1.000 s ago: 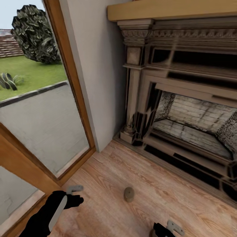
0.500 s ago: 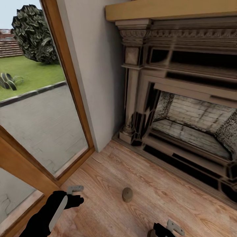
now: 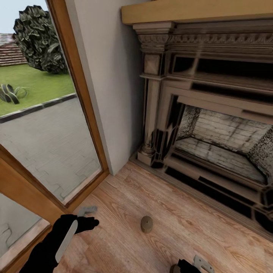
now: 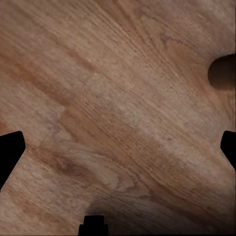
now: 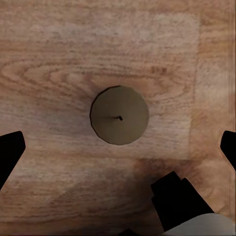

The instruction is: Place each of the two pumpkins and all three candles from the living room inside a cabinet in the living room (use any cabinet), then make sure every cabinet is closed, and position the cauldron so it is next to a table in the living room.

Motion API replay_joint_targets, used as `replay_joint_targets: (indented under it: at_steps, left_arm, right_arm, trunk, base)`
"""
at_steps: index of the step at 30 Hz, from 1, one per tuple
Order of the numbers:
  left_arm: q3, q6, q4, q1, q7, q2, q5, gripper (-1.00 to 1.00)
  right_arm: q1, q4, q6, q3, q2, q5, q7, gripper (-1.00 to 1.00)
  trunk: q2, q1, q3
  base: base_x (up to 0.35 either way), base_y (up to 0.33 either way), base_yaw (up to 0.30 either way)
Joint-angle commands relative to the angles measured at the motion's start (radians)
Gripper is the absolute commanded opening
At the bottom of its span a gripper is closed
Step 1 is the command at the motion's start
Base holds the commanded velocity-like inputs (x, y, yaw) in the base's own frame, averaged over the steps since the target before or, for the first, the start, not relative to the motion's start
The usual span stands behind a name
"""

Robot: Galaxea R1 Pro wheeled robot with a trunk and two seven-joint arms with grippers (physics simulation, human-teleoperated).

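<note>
A short olive-tan candle [image 3: 146, 223] stands upright on the wood floor in front of the fireplace. My left gripper [image 3: 88, 217] hovers low over the floor to its left, open, with bare planks under it [image 4: 118, 147]. A brown rounded shape [image 4: 223, 73] sits at the edge of the left wrist view. At the head view's bottom edge my right gripper [image 3: 192, 264] is open. The right wrist view looks straight down on a round candle [image 5: 119, 122] with a small wick, between the spread fingertips [image 5: 10, 152] and untouched. The pumpkins, cabinet, table and cauldron are out of view.
A carved dark-wood fireplace [image 3: 212, 125] with a tan mantel fills the right side, its hearth step close to the candle. A tall wood-framed glass door [image 3: 45, 125] and a white wall corner [image 3: 110, 94] stand on the left. A black and white robot part [image 5: 189, 209] shows near the candle.
The view shifted slightly at first. My left gripper has since edged forward and a little right over the floor. The candle and the right gripper have stayed put.
</note>
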Motion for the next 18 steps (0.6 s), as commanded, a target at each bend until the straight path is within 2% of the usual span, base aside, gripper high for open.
replay_joint_targets:
  at_steps: [1, 6, 15, 18]
  left_arm:
    - [-0.003, 0.006, -0.014, 0.0, 0.008, 0.001, 0.012, 1.0]
    - [-0.005, 0.052, -0.034, 0.0, 0.007, 0.001, 0.045, 1.0]
    - [-0.011, 0.092, -0.052, 0.001, 0.005, -0.002, 0.145, 1.0]
    - [-0.011, 0.093, -0.052, 0.001, 0.005, -0.002, 0.159, 1.0]
  right_arm:
    - [0.0, 0.0, -0.003, 0.009, 0.0, -0.008, -0.016, 1.0]
    - [0.0, -0.006, -0.005, 0.012, 0.001, -0.006, -0.04, 1.0]
    - [0.0, -0.009, -0.012, 0.014, 0.001, -0.002, -0.037, 1.0]
    - [0.0, -0.009, -0.014, 0.014, 0.001, -0.002, -0.035, 1.0]
  trunk:
    - [0.0, 0.0, -0.001]
    - [0.0, 0.0, -0.001]
    - [-0.063, 0.034, -0.029]
    - [-0.084, 0.046, -0.038]
  base:
    - [0.0, 0.0, 0.0]
    - [0.0, 0.0, 0.0]
    - [0.0, 0.0, 0.0]
    - [0.0, 0.0, 0.0]
